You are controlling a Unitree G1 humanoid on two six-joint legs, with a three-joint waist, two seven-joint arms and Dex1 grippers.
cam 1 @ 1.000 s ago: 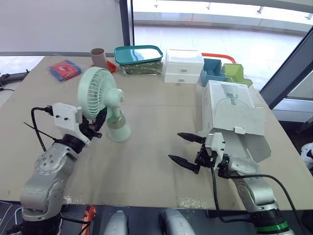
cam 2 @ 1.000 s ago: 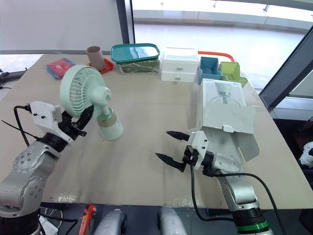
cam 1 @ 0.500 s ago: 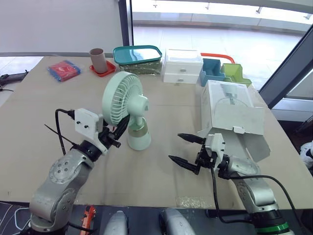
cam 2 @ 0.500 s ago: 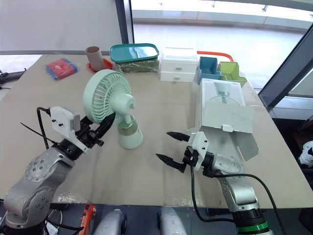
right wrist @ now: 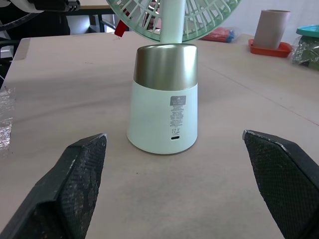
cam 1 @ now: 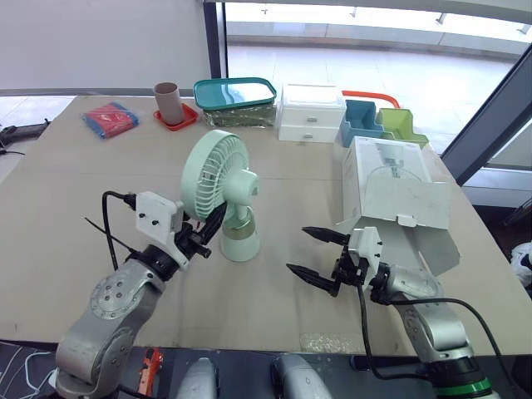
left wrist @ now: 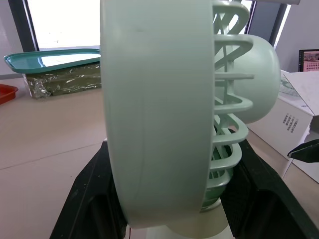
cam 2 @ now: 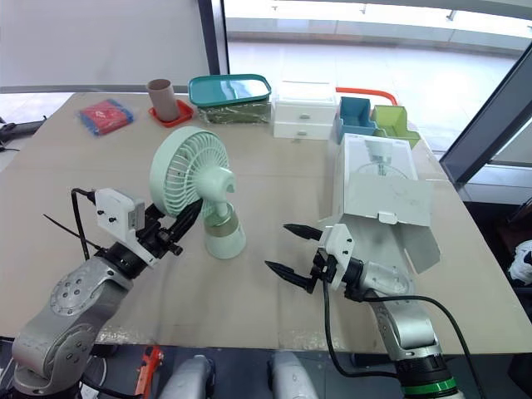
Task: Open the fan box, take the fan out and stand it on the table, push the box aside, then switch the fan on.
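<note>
Tan table (cam 1: 283, 187) under bright window light, and the fan (cam 1: 218, 176) stands upright on its base (right wrist: 164, 102) near the middle, just ahead of the left arm. Left gripper (cam 1: 209, 233) is clamped on the fan's head, a black finger (left wrist: 87, 199) on each face of the round guard. Right gripper (cam 1: 297, 248) hovers low with its fingers spread wide and nothing in them, aimed at the back of the base but apart from it. Behind it on the right lies the box (cam 1: 391, 179), flap (cam 1: 432, 243) hanging open, close to the right forearm. Now the dangers, as I read them. That fan looks top-heavy, so a let-go that is crooked, or a finger catching in the grille, could drag the head and tip it over. The box sits right by the right elbow; a careless sweep might shove it off the near edge or swing the flap toward the fan. No switch is visible from here, so a hard poke at that light base could skid it along the table. And the loose cable (cam 1: 108, 223) at the left wrist could snag.
</note>
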